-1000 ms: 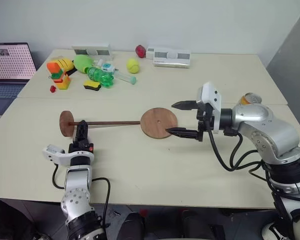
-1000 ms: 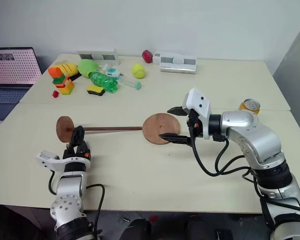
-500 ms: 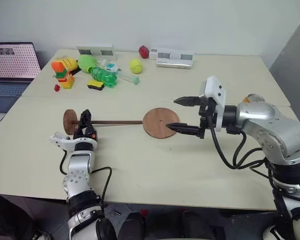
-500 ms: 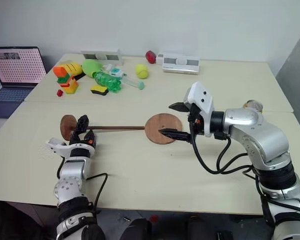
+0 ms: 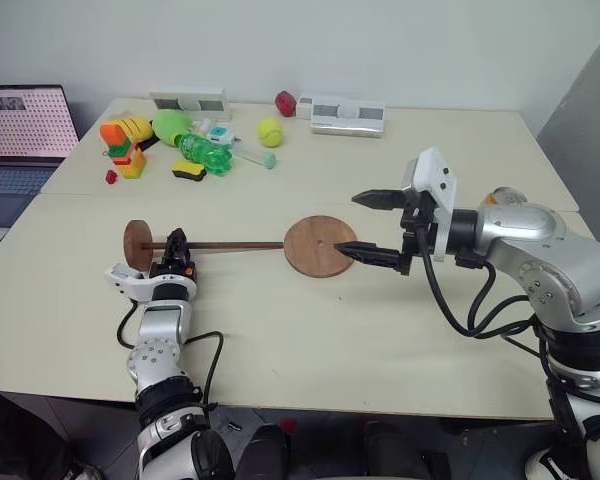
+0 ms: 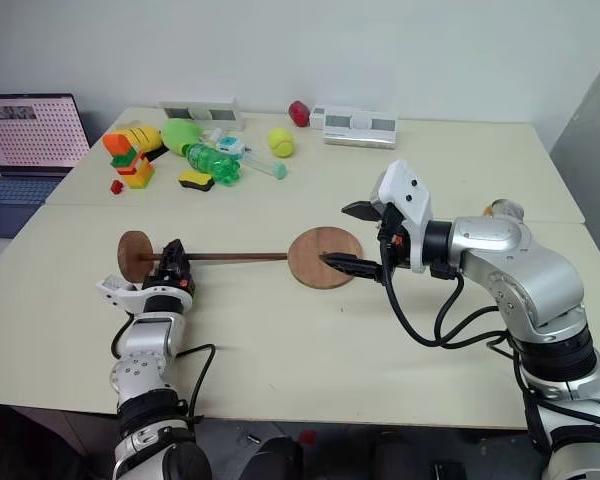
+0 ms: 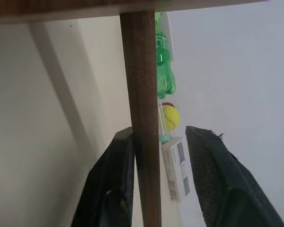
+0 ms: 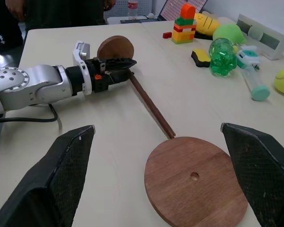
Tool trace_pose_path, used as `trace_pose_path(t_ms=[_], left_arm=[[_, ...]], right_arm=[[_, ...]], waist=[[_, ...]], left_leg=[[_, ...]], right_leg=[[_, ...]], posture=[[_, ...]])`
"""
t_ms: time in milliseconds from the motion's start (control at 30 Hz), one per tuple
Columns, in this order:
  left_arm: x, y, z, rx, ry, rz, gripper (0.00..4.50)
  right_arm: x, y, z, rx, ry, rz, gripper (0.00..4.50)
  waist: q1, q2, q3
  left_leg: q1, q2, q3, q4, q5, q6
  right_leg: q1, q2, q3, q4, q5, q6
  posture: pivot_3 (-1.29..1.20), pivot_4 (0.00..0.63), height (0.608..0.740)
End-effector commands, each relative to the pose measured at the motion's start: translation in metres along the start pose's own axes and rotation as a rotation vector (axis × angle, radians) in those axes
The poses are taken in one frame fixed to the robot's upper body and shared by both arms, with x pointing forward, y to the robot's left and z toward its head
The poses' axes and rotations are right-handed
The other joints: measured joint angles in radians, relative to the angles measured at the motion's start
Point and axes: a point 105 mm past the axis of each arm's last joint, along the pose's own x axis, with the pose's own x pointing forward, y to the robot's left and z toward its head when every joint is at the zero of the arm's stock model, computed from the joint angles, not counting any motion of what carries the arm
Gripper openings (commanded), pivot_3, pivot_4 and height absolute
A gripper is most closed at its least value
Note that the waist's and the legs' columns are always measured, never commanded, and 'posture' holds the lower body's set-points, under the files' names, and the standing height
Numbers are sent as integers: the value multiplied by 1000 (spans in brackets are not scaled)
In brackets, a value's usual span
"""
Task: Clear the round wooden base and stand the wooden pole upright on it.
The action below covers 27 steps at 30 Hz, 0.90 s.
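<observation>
Wooden pole [image 5: 230,245] sits between the left claw [image 5: 176,252] fingers, grip unclear; right claw [image 5: 372,226] gapes.

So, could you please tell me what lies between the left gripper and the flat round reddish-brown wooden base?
In the left eye view, the long dark-brown wooden pole spans that stretch, from the left gripper to the base.
</observation>
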Motion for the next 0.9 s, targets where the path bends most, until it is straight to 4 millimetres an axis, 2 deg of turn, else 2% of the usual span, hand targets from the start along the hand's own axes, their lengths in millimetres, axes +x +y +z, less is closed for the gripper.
trace_pose_path(t_ms=[33,133,233,300,400,433,467,500,567,600,700,733,800,900], left_arm=[[2,3,-3,-25,11,8,837],[2,-1,0,-21,5,0,294],[4,-8,6,-6,-9,-15,241],[7,-22,13,21,-18,-47,241],[14,-51,19,114,17,-115,241],[20,-69,23,205,37,-142,241],[29,-98,26,266,66,-200,241],[34,-118,29,306,84,-239,241],[41,-155,18,435,176,-343,241],[43,-165,12,475,210,-375,241],[47,-207,-20,626,330,-528,241],[48,-213,-25,653,349,-553,241],[47,-220,-52,727,438,-619,241],[43,-219,-84,892,556,-722,241]], right_arm=[[-6,-1,12,-42,-34,-17,4500],[-5,-2,13,-44,-37,-21,4500],[-5,-4,14,-43,-44,-34,4500],[-5,-5,14,-44,-52,-47,4500],[-6,-3,15,-41,-63,-56,4500],[-7,-1,12,-39,-60,-56,4500],[-9,3,4,-42,-41,-61,4500],[-11,5,-1,-44,-26,-63,4500],[-13,8,-13,-16,-15,-85,4500],[-13,9,-16,-3,-17,-95,4500],[-11,12,-30,43,-25,-146,4500],[-10,12,-32,50,-27,-156,4500],[-8,12,-40,73,-28,-196,4500],[-6,10,-50,107,-32,-275,4500]], waist=[[0,0,0],[0,0,0],[0,0,0],[-1,0,0],[-4,-1,1],[-5,-2,1],[-4,-4,2],[-1,-9,5],[-2,-15,7],[-3,-15,7],[-1,-14,8],[0,-14,8],[-4,-12,8],[-9,-12,9]], left_leg=[[0,0,0,0,0,0],[0,0,0,0,0,0],[0,0,0,0,0,0],[0,0,0,0,0,0],[0,1,0,0,0,0],[-1,1,0,0,0,0],[-2,1,0,0,0,0],[-3,1,-1,0,0,0],[-11,2,-10,3,1,-1],[-17,2,-13,8,1,-2],[-18,-3,-12,10,1,-2],[-17,-3,-14,10,1,-2],[-16,-3,-15,11,1,-2],[-16,-2,-15,10,1,-2]], right_leg=[[0,0,0,0,0,0],[0,0,0,0,0,0],[0,0,0,0,0,0],[0,0,0,0,0,0],[-1,1,0,0,0,0],[-1,1,0,0,0,0],[-2,1,0,0,0,0],[-2,1,-1,0,0,0],[-6,2,-10,1,0,0],[-8,3,-14,1,0,0],[-7,-2,-14,0,0,0],[-5,-2,-16,-2,0,0],[-3,-2,-17,-3,0,0],[-4,0,-17,-1,0,0]], posture=[[0,150,740],[0,150,740],[0,150,740],[0,150,740],[0,150,740],[0,150,740],[0,150,740],[0,150,740],[0,150,740],[0,150,740],[0,150,740],[0,150,740],[0,150,740],[0,150,740]])
